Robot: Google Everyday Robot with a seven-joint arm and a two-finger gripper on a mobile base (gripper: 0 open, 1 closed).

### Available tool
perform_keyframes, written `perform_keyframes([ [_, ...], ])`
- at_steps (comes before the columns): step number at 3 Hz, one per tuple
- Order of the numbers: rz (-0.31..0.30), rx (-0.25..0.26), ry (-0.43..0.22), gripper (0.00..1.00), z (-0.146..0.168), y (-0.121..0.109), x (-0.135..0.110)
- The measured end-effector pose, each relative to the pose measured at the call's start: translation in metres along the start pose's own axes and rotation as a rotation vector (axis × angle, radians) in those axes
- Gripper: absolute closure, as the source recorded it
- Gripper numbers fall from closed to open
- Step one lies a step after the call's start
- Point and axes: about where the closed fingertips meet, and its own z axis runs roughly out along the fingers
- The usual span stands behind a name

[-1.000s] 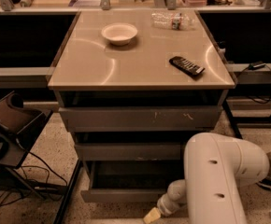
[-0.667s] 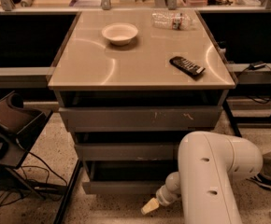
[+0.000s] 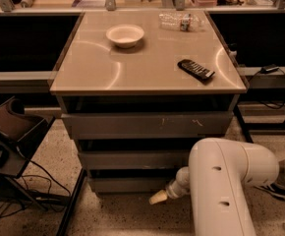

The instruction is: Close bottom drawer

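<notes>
Bottom drawer [image 3: 128, 184] of three, one gripper [image 3: 158, 197] at its front

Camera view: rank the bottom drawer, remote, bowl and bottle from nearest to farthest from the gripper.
From the gripper, down low:
1. bottom drawer, just behind it
2. remote, tabletop front right
3. bowl, farther back left
4. bottle, back edge

Text readout: none you can read | bottle label [image 3: 184, 21]: illegible | gripper [image 3: 158, 197]: low, just beside the bottom drawer [image 3: 128, 184] front
</notes>
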Motion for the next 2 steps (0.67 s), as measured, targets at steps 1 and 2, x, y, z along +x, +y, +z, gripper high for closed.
perform_keyframes([
  [1, 0.017, 0.002, -0.051, 0.00, -0.0066, -0.0110, -0.0205],
  [2, 0.017, 0.003, -0.052, 0.00, -0.0067, -0.0114, -0.0211],
])
